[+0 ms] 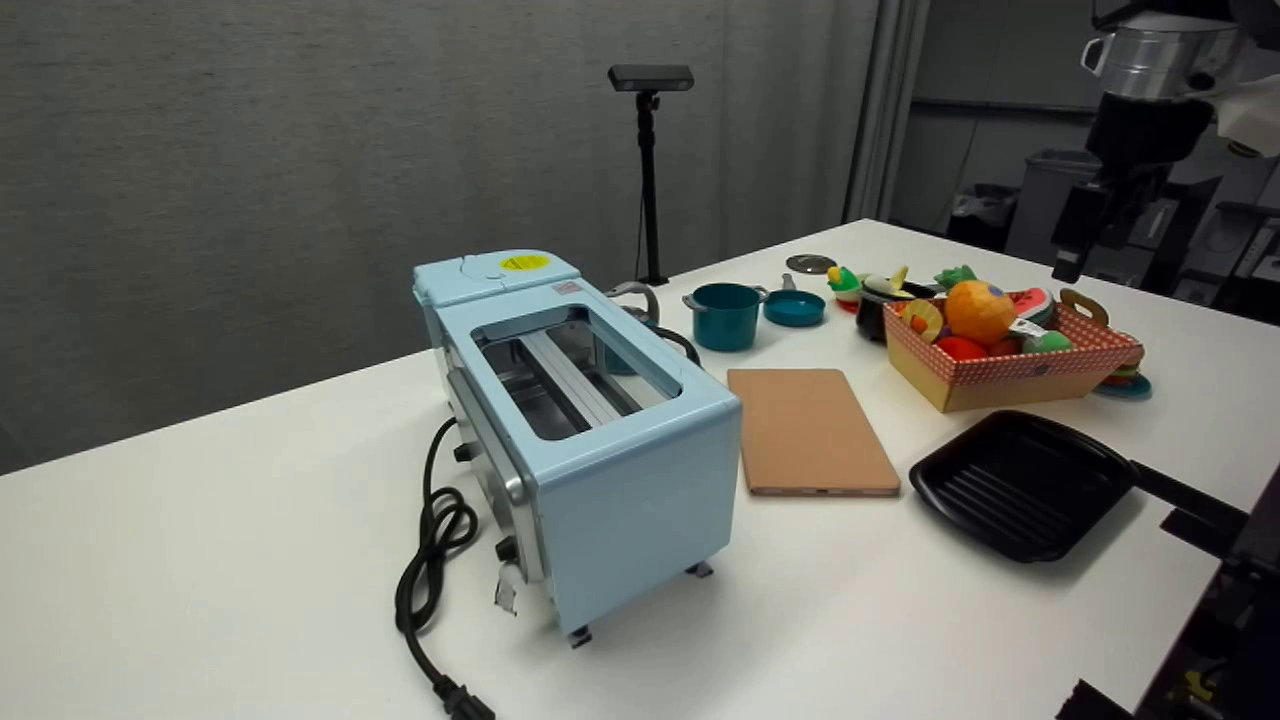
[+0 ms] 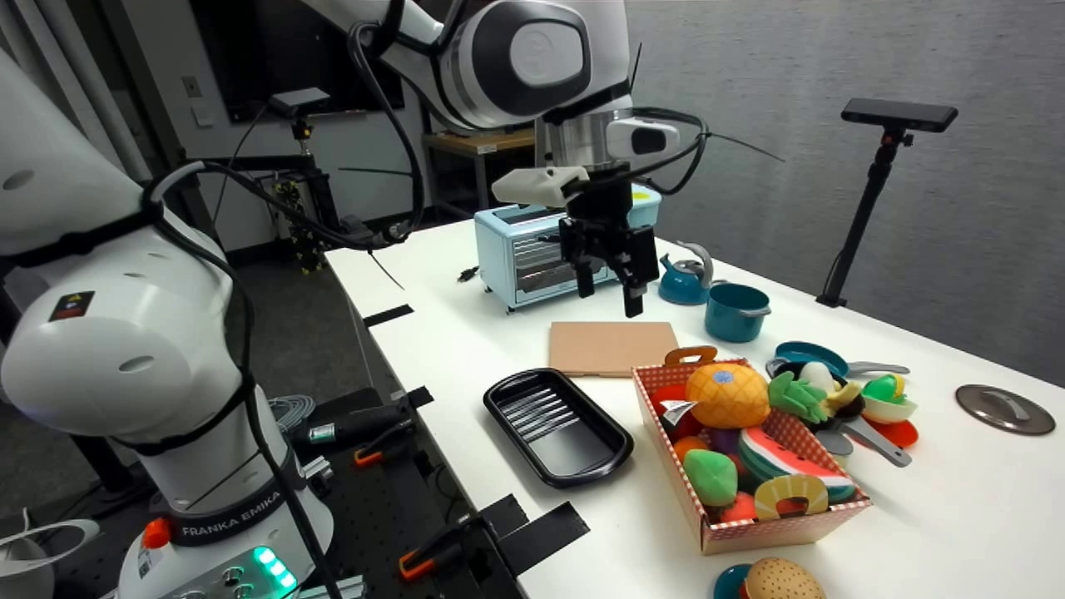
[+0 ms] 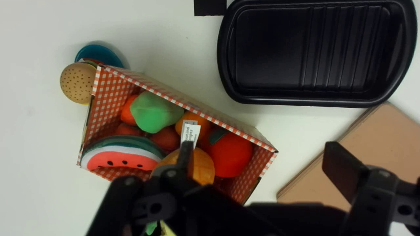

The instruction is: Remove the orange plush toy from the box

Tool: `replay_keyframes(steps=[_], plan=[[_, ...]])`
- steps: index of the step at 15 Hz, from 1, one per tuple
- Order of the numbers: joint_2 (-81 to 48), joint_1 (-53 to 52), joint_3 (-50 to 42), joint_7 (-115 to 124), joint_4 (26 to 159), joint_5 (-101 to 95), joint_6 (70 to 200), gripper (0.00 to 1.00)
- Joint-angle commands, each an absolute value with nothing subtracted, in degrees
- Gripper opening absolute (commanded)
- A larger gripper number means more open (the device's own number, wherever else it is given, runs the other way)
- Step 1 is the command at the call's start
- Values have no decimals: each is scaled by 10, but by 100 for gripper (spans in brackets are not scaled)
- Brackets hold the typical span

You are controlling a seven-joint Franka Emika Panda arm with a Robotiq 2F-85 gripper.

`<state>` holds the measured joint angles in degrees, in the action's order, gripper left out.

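The orange plush toy (image 1: 978, 315) is rounded with a grid pattern and lies on top of other toys in the box. It also shows in an exterior view (image 2: 730, 398) and in the wrist view (image 3: 205, 166), partly hidden by a finger. The box (image 1: 1020, 392) is light wood outside with a red-checked lining (image 3: 106, 90); it also shows in an exterior view (image 2: 782, 537). A smaller orange toy (image 2: 687, 448) lies lower in it. My gripper (image 2: 610, 293) is open and empty, above the table and apart from the box; it also shows in the wrist view (image 3: 258, 146).
The box also holds a watermelon slice (image 2: 790, 462), a green toy (image 2: 712, 477) and red toys. A black pan (image 2: 557, 424) and a brown board (image 2: 613, 348) lie beside it. A teal pot (image 2: 737, 313), a blue toaster oven (image 1: 640, 500) and a burger toy (image 2: 782, 581) stand around.
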<state>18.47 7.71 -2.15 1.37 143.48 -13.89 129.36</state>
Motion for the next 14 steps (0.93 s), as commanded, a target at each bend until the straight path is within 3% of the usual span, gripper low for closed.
replay_keyframes(steps=[1, 14], plan=[[138, 91, -21, 46, 1403, -183, 1318, 100], [-54, 85, -60, 94, 1262, -196, 1328, 100]])
